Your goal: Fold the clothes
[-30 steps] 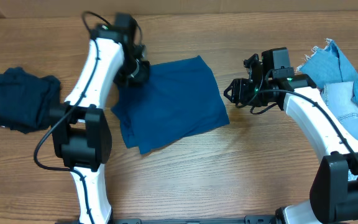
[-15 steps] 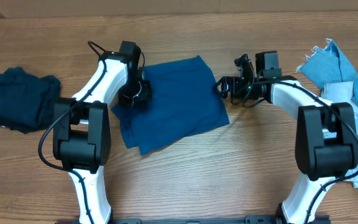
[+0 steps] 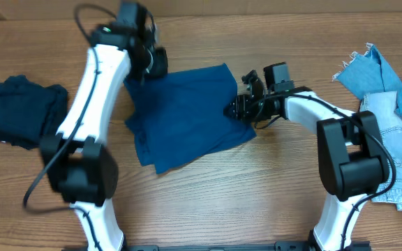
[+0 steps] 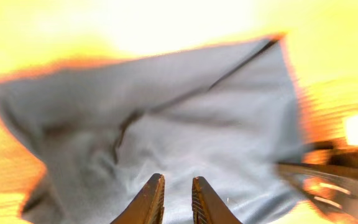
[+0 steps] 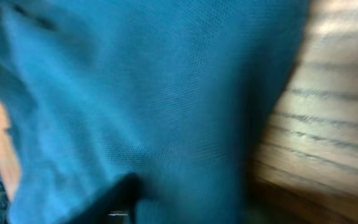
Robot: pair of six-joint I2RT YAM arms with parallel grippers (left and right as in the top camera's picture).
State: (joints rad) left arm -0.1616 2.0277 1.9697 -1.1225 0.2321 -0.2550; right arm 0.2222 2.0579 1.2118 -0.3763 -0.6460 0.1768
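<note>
Matt fine-meshed knit on the blue garment (image 3: 187, 115); smooth grained wood table (image 3: 271, 202); frayed pale denim (image 3: 367, 67).

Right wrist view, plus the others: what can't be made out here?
Overhead: the right tool is small and dark at the edge of the blue garment; whether it grips is unclear.
Right wrist: motion blur, garment fills the frame, the tool's fingers are only a dark blur at the bottom edge.
Left wrist: glare washes out everything around the garment.
Overhead: the denim pieces are cut off by the right edge.

table (image 3: 208, 202) | mid-blue garment (image 3: 187, 118) centre | navy garment (image 3: 19, 111) left | denim pieces (image 3: 370, 71) right
</note>
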